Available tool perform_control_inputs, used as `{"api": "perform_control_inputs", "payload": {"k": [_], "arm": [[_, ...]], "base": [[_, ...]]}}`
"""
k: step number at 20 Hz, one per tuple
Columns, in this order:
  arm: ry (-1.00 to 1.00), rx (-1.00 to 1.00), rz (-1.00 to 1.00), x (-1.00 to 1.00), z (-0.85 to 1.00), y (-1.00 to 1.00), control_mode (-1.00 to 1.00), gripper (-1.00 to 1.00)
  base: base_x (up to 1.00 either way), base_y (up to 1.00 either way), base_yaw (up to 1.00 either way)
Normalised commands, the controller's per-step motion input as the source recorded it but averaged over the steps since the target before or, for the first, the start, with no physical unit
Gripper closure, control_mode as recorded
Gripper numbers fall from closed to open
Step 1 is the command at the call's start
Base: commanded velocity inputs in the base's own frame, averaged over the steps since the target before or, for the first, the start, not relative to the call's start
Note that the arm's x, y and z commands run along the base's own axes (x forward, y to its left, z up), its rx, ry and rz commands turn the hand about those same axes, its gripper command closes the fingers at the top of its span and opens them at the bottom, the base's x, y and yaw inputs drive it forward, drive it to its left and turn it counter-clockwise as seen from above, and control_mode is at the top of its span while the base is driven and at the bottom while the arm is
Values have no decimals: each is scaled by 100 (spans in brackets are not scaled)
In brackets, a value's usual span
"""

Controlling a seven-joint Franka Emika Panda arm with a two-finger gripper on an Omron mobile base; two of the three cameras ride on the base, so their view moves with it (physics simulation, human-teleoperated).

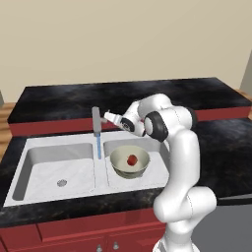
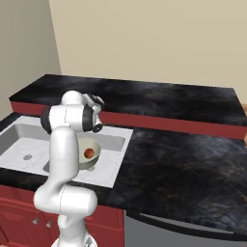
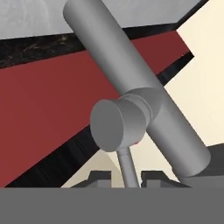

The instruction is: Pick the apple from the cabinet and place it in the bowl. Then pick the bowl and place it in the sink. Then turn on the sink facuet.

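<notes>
The bowl (image 1: 118, 156) (image 2: 96, 146) rests in the right basin of the sink (image 1: 54, 170) (image 2: 19, 140). In it lies the apple (image 1: 132, 160) (image 2: 88, 153). The sink faucet (image 1: 96, 120) (image 3: 131, 78) stands on the divider, and a blue stream of water (image 1: 99, 146) runs down from it. My gripper (image 1: 106, 117) (image 3: 127, 177) reaches in from the right at the faucet's head. Its jaws are closed narrowly around the thin lever (image 3: 127, 166). The cabinet is out of view.
The left basin's drain (image 1: 62, 182) lies bare. Black counter (image 1: 221, 147) (image 2: 183, 164) surrounds the sink, with a raised red-fronted ledge (image 1: 49, 125) (image 2: 164, 120) right behind the faucet. Red base cupboards (image 1: 74, 234) run below the front edge.
</notes>
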Motion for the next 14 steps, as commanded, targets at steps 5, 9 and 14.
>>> {"api": "perform_control_inputs", "payload": {"k": [5, 9, 14], "arm": [[4, 6, 0, 1, 0, -27, -100, 100], [1, 7, 0, 0, 0, -30, -100, 100], [2, 6, 0, 0, 0, -18, -100, 100]], "base": [[0, 0, 0], [0, 0, 0], [0, 0, 0]]}}
